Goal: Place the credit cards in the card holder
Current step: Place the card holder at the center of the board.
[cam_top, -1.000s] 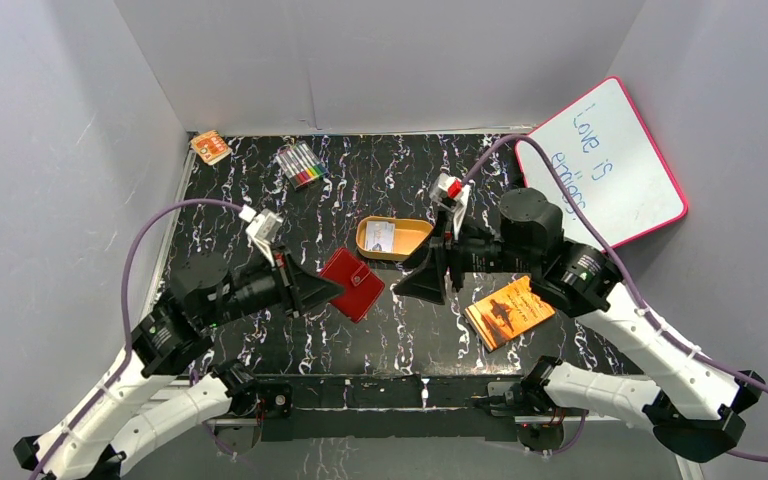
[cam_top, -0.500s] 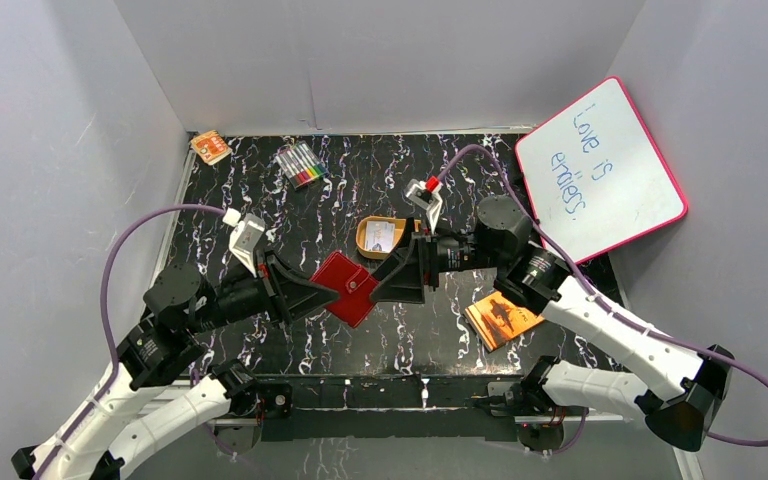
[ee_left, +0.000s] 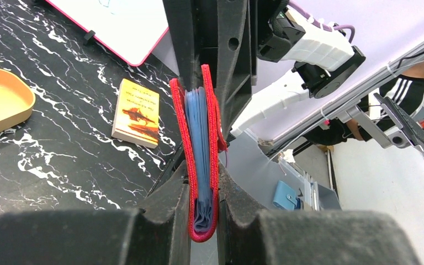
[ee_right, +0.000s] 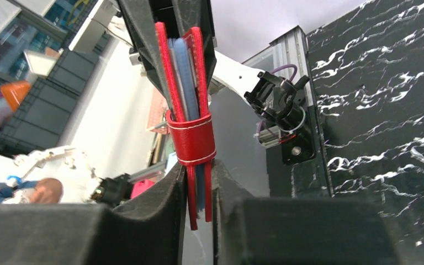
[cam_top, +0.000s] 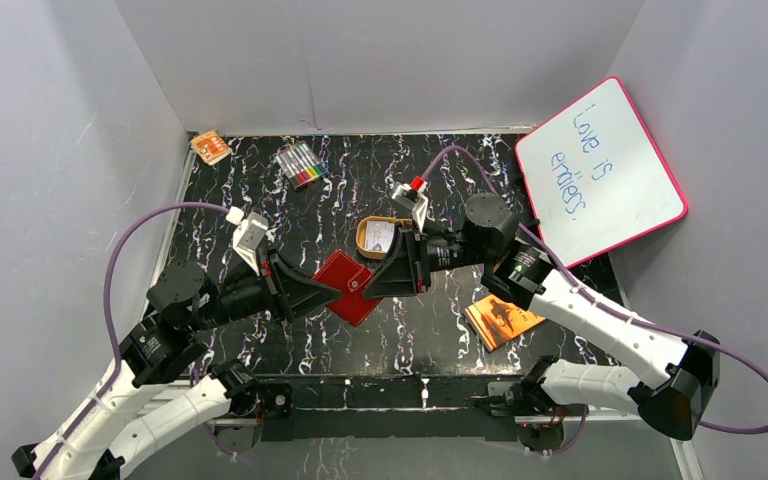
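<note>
The card holder, dark red and folded shut with its tab wrapped round one edge, hangs above the table between both arms. My left gripper is shut on its spine; in the left wrist view the card holder stands edge-on between the pads of that gripper, bluish pockets showing inside. My right gripper is shut on the opposite, tab edge; the right wrist view shows the card holder pinched in the gripper. One pale credit card lies in the orange tin.
An orange booklet lies at the front right. A pink-framed whiteboard leans at the back right. A bundle of markers and a small orange box sit at the back left. Grey walls enclose the table.
My right arm has swung left from beside the tin to the card holder and its jaws have closed on the tab edge. The left arm shifted the holder slightly.
</note>
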